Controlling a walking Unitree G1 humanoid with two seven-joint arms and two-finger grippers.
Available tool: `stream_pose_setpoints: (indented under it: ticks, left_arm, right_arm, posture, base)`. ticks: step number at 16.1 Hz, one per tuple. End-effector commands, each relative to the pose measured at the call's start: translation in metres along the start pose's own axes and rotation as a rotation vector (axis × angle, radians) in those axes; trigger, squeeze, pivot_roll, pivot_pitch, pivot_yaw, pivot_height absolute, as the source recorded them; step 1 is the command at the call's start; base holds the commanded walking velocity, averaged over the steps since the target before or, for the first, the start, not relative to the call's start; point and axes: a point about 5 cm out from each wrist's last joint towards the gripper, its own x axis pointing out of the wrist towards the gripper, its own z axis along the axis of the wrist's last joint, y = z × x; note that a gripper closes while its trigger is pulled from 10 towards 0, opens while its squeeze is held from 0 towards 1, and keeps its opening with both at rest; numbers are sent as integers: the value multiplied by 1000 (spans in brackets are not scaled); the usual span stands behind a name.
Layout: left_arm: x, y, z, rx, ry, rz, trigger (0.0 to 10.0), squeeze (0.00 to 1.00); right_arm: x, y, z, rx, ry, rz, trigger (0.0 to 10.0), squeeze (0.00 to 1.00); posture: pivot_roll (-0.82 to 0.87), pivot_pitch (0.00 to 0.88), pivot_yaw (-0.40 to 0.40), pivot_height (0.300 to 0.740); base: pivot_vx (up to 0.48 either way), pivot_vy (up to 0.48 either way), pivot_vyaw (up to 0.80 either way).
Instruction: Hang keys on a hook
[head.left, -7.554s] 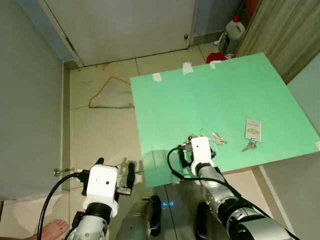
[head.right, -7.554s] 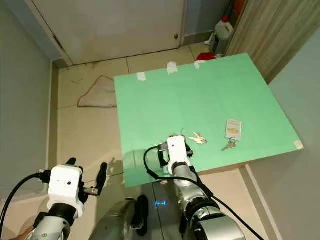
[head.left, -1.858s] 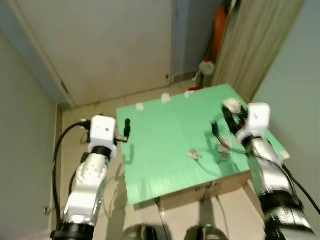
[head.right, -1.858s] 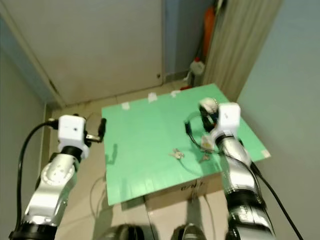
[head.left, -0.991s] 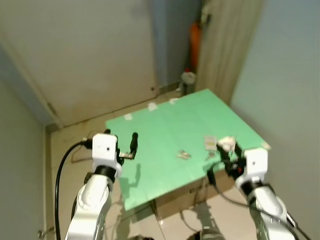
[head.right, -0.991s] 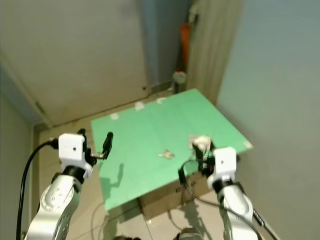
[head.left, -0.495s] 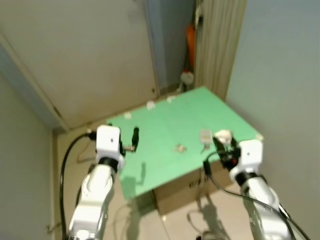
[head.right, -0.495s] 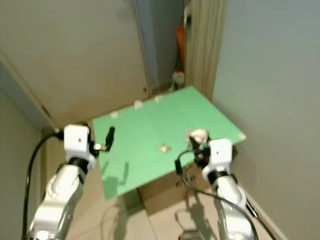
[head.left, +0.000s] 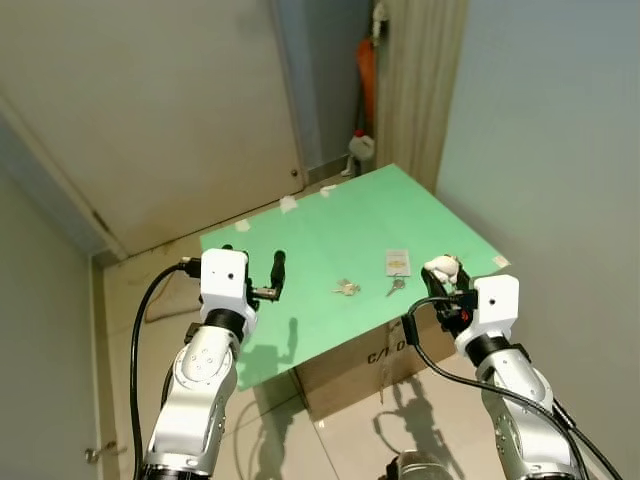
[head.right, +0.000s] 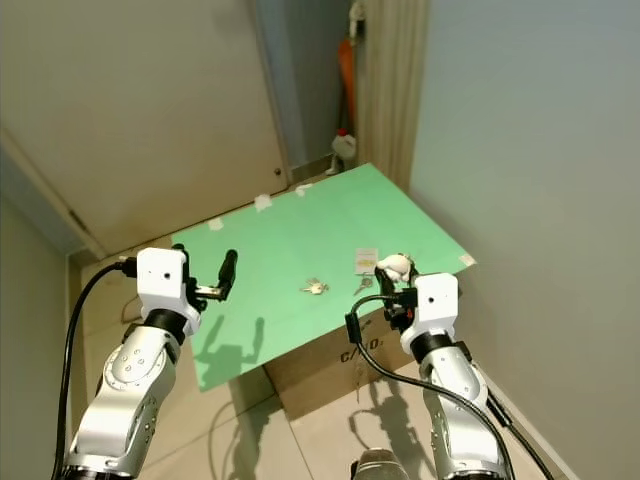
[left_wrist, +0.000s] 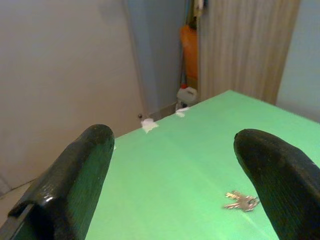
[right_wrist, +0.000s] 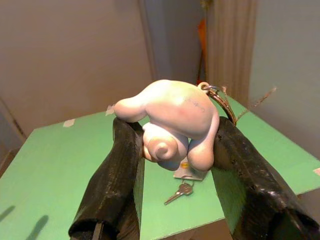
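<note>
My right gripper (right_wrist: 175, 130) is shut on a pale, rounded figure keychain (right_wrist: 172, 117) with a metal ring (right_wrist: 220, 100) at its side. It holds the keychain up at the near right corner of the green table (head.left: 300, 235). On the table lie a small key bunch (head.left: 346, 288) and a key (head.left: 394, 287) joined to a white tag (head.left: 397, 263). My left gripper (head.left: 255, 264) is raised over the table's near left part, open, with nothing in it. A small white fitting (head.left: 380, 15) sits high on the wood-grain panel; I cannot tell whether it is a hook.
The green top rests on a cardboard box (head.left: 370, 355). Behind it are a closed door (head.left: 150, 120), a white bottle (head.left: 357, 155) and an orange object (head.left: 366, 70) in the corner. A blue-grey wall (head.left: 560, 150) stands close on the right. Tiled floor lies left of the table.
The camera has risen and tilted up, so the table looks smaller and farther. My right gripper, still shut on the keychain, has risen and moved from over the table to its near right corner.
</note>
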Motion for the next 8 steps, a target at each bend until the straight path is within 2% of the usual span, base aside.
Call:
stream_pose_setpoints:
  ticks: [1, 3, 8]
  left_arm:
    - [2, 3, 0, 16, -1, 18, 10000, 0]
    - [4, 2, 1, 18, -3, 15, 10000, 0]
    - [10, 1, 3, 17, -12, 12, 10000, 0]
  right_arm:
    - [3, 5, 0, 8, 1, 13, 0, 0]
    - [3, 5, 0, 8, 3, 18, 0, 0]
    - [4, 5, -1, 7, 10, 18, 0, 0]
  posture:
    - [-222, 0, 140, 740]
    - [-223, 0, 140, 740]
    - [-231, 0, 142, 740]
  base:
    - [0, 0, 0]
    - [0, 0, 0]
    - [-292, 0, 0]
